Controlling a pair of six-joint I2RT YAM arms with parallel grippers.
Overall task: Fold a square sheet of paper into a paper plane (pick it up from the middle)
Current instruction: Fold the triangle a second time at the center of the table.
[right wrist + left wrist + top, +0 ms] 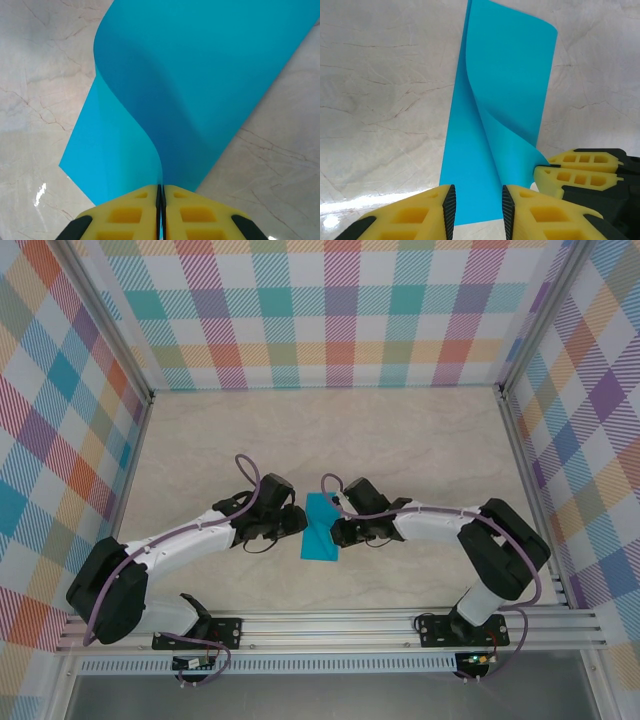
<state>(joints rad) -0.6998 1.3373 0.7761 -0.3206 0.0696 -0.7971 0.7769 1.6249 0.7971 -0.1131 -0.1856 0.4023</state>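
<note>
The square sheet of paper [320, 530] is teal-blue and lies on the table between my two grippers. One side is lifted and curls over the flat part [505, 75]. My right gripper [161, 200] is shut on the raised edge of the sheet [200, 85], which bends up into its jaws. My left gripper [478, 207] is low over the near end of the flat part, its jaws standing apart with paper showing in the gap. From the left wrist, the right gripper's fingers [580, 172] sit close by, pinching the curled flap. From above, the left gripper [298, 522] and right gripper [335, 530] face each other across the sheet.
The pale marble-look table [320, 430] stretches back to checked walls [320, 310] at the rear and both sides. An aluminium rail [330, 625] with the arm bases runs along the near edge.
</note>
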